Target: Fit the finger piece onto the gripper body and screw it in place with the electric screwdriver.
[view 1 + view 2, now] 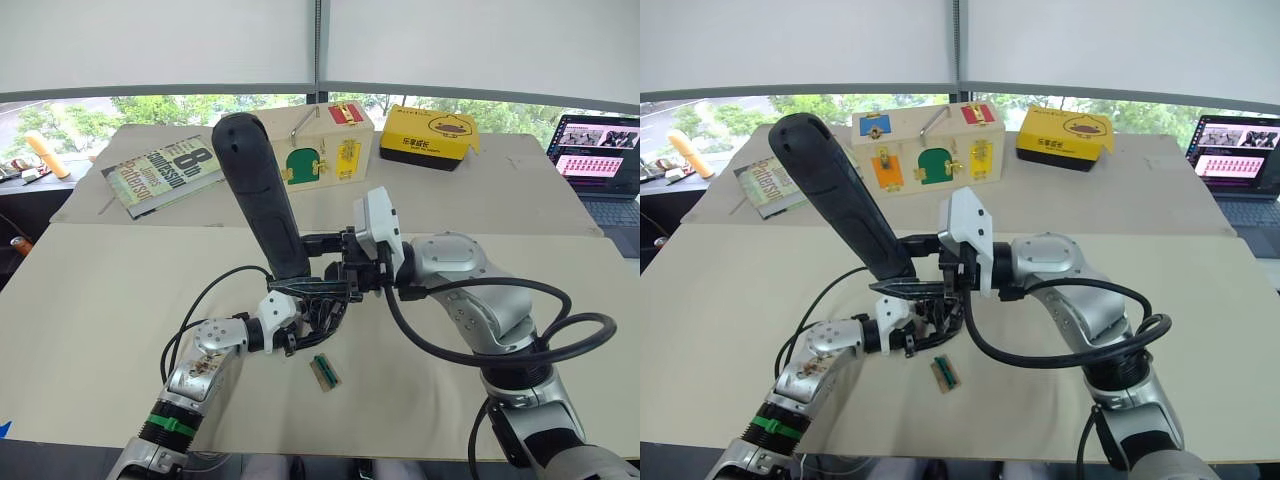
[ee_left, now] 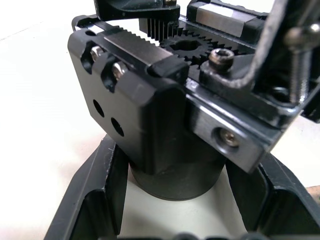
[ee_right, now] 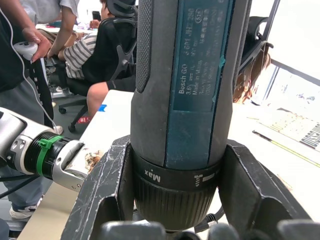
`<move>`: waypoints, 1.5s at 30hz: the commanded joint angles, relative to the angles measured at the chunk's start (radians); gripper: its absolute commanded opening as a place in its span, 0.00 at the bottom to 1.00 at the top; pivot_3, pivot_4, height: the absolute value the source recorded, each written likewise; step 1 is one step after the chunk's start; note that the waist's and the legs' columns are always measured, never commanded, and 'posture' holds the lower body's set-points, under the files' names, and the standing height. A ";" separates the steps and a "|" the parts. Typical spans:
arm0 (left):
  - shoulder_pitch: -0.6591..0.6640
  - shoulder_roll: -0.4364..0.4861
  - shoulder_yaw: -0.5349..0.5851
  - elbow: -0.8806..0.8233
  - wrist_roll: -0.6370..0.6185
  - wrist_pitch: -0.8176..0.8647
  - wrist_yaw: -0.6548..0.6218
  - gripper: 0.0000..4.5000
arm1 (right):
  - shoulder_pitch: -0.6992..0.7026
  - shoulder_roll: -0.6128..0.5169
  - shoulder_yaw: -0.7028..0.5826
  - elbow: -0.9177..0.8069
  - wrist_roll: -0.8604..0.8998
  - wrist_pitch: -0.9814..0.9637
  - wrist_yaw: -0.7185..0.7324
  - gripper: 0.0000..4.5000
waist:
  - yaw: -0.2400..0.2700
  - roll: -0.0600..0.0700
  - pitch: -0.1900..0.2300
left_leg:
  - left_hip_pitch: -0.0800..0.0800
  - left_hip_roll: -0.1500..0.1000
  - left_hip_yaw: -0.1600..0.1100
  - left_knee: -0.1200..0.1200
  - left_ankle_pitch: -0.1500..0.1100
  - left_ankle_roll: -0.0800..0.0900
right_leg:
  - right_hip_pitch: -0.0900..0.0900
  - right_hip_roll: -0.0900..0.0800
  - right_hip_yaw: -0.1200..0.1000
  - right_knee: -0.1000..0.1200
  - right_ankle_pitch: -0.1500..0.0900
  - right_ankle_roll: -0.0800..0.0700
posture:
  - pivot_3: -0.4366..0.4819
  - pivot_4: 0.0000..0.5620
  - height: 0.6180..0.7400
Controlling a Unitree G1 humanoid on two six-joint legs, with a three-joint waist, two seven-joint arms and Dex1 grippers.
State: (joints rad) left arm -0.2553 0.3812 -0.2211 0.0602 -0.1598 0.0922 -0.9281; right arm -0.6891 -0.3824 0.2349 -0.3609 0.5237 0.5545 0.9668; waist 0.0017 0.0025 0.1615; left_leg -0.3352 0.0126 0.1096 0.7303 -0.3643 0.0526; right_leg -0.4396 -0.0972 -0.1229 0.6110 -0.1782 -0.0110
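Your right tool (image 1: 345,268) is clamped around the dark, pen-shaped electric screwdriver (image 1: 262,195), its two black fingers (image 3: 107,185) pressed against the collar just below the grip sleeve, with the body leaning up and away toward the worktop's far left corner. That screwdriver looks dense and top-heavy, rigid, with a smooth plastic barrel; the hold low on the collar is the sensible one, but expect the long upper body to lever against the fingers if you swing it quickly. Your left tool (image 1: 300,325) is closed on the chunky black gripper body (image 2: 150,115), taking it by the round base between its two fingers (image 2: 95,195), just above the cream worktop (image 1: 90,330) near the middle of its near edge. That body reads as stiff metal and hard plastic, fairly heavy for its size, with exposed rack teeth, a small gear and screw heads on top, so keep your hold on the base and off the toothed parts. I cannot tell the finger piece apart from the dark cluster where the two tools meet, nor whether the bit sits in a screw. A small green-and-tan rectangular block (image 1: 325,372) lies on the worktop just nearer the front edge than the left tool.
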 commanded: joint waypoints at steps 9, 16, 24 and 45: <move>0.022 0.010 -0.019 0.036 0.013 0.038 0.000 0.51 | -0.030 0.011 -0.023 -0.041 0.008 -0.040 0.013 0.43 | 0.000 0.000 0.000 | 0.000 0.000 0.000 0.000 0.000 0.000 | 0.000 0.000 0.000 0.000 0.000 0.000 | 0.48 0.27 1.00; 0.022 0.010 -0.019 0.037 0.012 0.040 0.000 0.51 | -0.027 0.010 -0.024 -0.042 0.009 -0.043 0.016 0.43 | 0.000 0.000 0.000 | 0.000 0.000 0.000 0.000 0.000 0.000 | 0.000 0.000 0.000 0.000 0.000 0.000 | 0.48 0.27 1.00; 0.023 0.009 -0.019 0.037 0.013 0.041 0.003 0.51 | -0.029 0.008 -0.027 -0.045 0.009 -0.048 0.021 0.43 | 0.000 0.000 0.000 | 0.000 0.000 0.000 0.000 0.000 0.000 | 0.000 0.000 0.000 0.000 0.000 0.000 | 0.48 0.27 1.00; 0.031 0.007 -0.022 0.030 0.011 0.041 0.002 0.51 | -0.019 0.008 -0.058 -0.061 0.068 0.000 0.006 0.43 | 0.000 0.000 0.000 | 0.000 0.000 0.000 0.000 0.000 0.000 | 0.000 0.000 0.000 0.000 0.000 0.000 | 0.48 0.27 1.00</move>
State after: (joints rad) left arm -0.2534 0.3810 -0.2208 0.0584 -0.1607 0.0928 -0.9277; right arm -0.6890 -0.3794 0.2196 -0.3679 0.5553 0.5602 0.9799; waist 0.0014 0.0026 0.1615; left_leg -0.3353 0.0127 0.1095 0.7303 -0.3644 0.0525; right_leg -0.4396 -0.0974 -0.1230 0.6109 -0.1782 -0.0110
